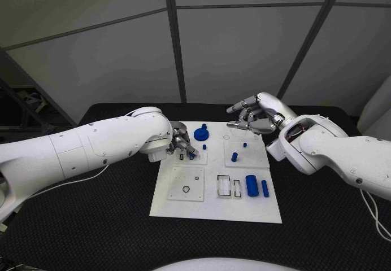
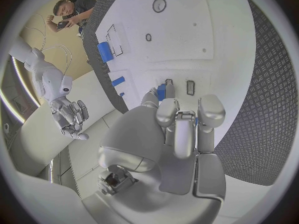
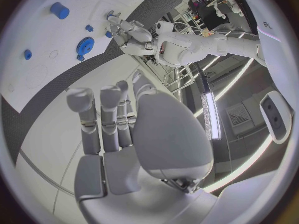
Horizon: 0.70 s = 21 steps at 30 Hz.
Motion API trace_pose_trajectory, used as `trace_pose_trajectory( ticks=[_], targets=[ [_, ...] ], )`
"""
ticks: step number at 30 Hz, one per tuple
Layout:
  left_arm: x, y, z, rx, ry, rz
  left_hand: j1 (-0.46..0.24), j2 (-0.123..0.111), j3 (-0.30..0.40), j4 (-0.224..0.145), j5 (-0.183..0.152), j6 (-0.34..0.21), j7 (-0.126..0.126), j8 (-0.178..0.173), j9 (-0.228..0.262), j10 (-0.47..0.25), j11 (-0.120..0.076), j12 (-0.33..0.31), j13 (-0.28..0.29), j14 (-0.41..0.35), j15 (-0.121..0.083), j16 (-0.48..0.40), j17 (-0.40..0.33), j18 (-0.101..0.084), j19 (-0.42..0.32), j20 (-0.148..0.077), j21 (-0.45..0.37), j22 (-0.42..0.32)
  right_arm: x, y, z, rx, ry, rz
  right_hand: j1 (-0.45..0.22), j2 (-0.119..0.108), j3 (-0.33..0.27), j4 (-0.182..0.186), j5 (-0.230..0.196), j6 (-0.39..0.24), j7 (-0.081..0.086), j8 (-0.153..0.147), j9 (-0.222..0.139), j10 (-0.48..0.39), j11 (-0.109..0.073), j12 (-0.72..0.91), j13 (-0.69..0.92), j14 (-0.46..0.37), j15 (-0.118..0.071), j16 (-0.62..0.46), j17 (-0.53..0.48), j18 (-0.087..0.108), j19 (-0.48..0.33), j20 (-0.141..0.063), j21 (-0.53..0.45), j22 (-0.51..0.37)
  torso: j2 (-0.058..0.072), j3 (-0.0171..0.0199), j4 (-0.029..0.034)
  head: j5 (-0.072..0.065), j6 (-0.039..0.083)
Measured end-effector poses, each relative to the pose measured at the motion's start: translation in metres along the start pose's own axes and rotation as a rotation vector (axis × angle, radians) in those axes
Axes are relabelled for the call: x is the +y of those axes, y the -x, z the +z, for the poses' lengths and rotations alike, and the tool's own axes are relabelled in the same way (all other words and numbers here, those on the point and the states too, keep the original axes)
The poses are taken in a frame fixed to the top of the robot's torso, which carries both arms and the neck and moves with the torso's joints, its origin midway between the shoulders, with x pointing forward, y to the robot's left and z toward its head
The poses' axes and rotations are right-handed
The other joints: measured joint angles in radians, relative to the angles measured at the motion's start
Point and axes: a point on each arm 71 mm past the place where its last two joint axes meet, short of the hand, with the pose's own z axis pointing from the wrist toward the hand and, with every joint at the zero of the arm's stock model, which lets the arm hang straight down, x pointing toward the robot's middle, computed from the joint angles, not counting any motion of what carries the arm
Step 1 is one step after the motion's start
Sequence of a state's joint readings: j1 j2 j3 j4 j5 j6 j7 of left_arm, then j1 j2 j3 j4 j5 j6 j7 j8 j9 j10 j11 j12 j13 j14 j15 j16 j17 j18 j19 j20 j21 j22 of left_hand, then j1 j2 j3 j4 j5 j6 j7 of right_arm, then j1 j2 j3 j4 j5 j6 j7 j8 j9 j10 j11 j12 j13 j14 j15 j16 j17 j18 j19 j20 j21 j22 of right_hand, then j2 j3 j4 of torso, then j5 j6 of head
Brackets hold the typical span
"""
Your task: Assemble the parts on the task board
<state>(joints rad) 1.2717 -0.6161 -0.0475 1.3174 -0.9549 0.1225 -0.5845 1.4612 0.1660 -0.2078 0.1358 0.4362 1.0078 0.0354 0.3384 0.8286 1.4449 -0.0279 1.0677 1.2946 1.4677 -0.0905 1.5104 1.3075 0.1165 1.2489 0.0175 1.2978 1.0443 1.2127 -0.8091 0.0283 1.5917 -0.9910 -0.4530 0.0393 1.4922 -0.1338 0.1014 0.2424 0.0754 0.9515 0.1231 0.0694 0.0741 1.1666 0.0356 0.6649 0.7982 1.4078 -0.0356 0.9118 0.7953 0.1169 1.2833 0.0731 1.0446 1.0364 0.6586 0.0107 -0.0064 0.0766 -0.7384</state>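
Note:
The white task board (image 1: 213, 208) lies in the middle of the black table. My left hand (image 1: 181, 144) is low over the board's far left part and pinches a small blue part (image 2: 162, 90) in its fingertips, just beside two small rectangular slots (image 2: 190, 87). A blue gear (image 1: 201, 134) stands right next to that hand. My right hand (image 1: 253, 119) hovers above the board's far edge with nothing in it, fingers loosely bent. Small blue pegs (image 1: 234, 157) stand mid-board. A blue cylinder (image 1: 252, 185) and a thin blue bar (image 1: 265, 188) lie at the near right.
Near the board's front lie a square plate with holes (image 1: 186, 183) and outlined rectangular recesses (image 1: 223, 186). Black table (image 1: 98, 214) surrounds the board on all sides. The right wrist view shows the gear (image 3: 84, 45) and my left hand (image 3: 127, 32) farther off.

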Motion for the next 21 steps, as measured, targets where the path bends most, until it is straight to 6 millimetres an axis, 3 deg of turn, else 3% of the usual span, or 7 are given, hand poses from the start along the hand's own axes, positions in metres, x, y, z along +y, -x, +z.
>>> trace_pose_trajectory(
  ticks=[7, 21],
  targets=[
    [0.0018, -0.001, -0.0038, -0.022, -0.005, -0.011, 0.0, 0.0, 0.003, 0.003, 0.02, 0.0, 0.0, 0.0, 0.0, 0.001, 0.001, 0.001, 0.0, 0.0, 0.0, 0.008, 0.0, 0.0, 0.002, -0.001, 0.0, 0.004, -0.0002, -0.0001, 0.0005, 0.001, 0.002, -0.006, 0.0, 0.0, 0.0, 0.0, 0.0, 0.0, 0.0, 0.0, 0.0, 0.0, 0.0, 0.0, 0.0, 0.0, 0.0, -0.004, 0.0, 0.0, 0.0, 0.0, 0.0, -0.001, 0.0, -0.0001, 0.0001, 0.005, 0.0],
    [0.004, -0.0083, -0.0028, -0.034, 0.004, 0.022, -0.005, 0.004, 0.007, 0.007, 0.02, 0.0, 0.0, 0.0, 0.001, 0.001, 0.001, 0.008, 0.0, -0.003, -0.003, 0.012, 0.0, 0.0, 0.002, -0.001, 0.0, -0.006, -0.0008, -0.0001, 0.0009, 0.004, 0.002, -0.011, 0.0, 0.0, 0.0, 0.0, 0.0, 0.0, 0.0, 0.0, 0.0, 0.0, 0.0, 0.0, 0.0, 0.0, 0.0, -0.004, 0.0, 0.0, 0.0, 0.0, 0.0, -0.001, 0.002, -0.0005, -0.002, 0.01, -0.007]
  ],
)
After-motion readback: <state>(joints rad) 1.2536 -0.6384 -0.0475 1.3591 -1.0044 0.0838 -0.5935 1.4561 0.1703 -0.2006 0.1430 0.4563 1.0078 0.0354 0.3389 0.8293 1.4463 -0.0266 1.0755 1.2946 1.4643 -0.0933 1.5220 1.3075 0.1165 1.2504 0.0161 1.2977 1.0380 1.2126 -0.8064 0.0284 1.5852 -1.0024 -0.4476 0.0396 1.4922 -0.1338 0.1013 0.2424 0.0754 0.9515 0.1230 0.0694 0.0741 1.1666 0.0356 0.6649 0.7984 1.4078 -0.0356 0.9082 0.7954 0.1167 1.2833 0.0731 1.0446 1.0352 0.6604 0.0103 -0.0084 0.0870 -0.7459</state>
